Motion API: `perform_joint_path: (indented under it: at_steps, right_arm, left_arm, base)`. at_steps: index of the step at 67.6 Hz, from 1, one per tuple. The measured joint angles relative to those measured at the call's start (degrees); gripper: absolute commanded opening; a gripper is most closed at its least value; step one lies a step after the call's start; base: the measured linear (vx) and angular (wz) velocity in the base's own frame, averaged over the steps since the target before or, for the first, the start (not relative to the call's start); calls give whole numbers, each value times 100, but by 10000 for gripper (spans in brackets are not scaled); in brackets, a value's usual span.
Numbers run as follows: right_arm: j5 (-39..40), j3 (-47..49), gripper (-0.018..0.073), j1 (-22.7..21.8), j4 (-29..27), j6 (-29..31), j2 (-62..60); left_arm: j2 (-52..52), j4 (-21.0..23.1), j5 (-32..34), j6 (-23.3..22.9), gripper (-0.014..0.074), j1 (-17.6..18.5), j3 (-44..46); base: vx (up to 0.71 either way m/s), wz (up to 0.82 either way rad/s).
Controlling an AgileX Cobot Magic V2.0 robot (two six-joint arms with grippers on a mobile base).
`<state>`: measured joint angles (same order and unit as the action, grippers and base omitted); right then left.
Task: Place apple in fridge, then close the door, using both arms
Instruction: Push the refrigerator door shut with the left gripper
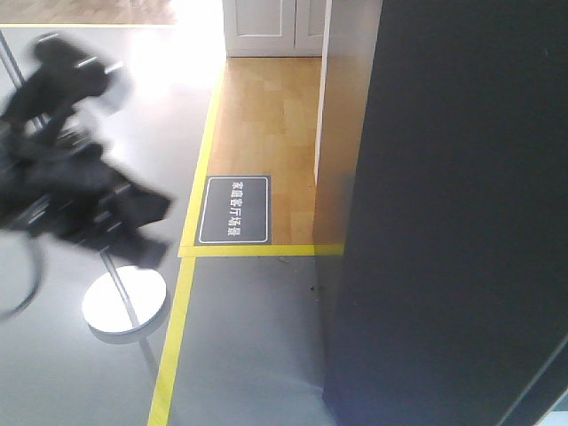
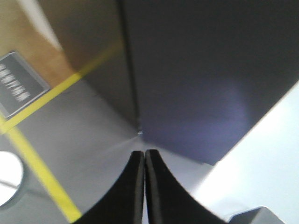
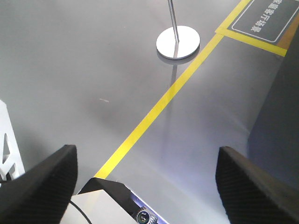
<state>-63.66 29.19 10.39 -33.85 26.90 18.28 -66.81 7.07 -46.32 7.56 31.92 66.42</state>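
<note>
The left hand [image 2: 144,186] has its two black fingers pressed together, with nothing between them, and it points at the lower corner of the dark fridge [image 2: 210,70]. The right hand [image 3: 145,182] is spread wide and also holds nothing; its textured pads [image 3: 42,182] stand far apart above the grey floor [image 3: 70,70]. In the front view the left arm [image 1: 71,186] is a blurred black shape on the left side, well apart from the fridge, so I judge that it is moving fast. The apple is not visible in any view; most likely it is already inside the fridge, but I cannot confirm this. Of the door only a dark outer surface shows, and I cannot tell if it is fully closed, or which dark panel is the door and which is the side wall. Around the fridge lie the yellow tape [image 3: 159,107], a floor sign [image 1: 233,209] and a round stand base [image 3: 178,42]. The risk from here: if the door is only nearly closed, a fast push with the closed left hand can slip on the smooth panel, or the door can bounce open again. The swinging arm can also hit the stand pole, which is near it in the front view.
</note>
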Motion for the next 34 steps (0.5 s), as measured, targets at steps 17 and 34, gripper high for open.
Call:
perform_joint_path:
  at_steps: [17,34]
  right_arm:
    - [260,0,528,0,-2,-180,21]
    - [403,142,259,0,1000,-790,609]
  left_arm:
    - [1131,-907,653,-1047,-6,0,-1427]
    - [1794,-1817,934,-1893,-6,0,-2299]
  base:
    - [0,0]
    - [0,0]
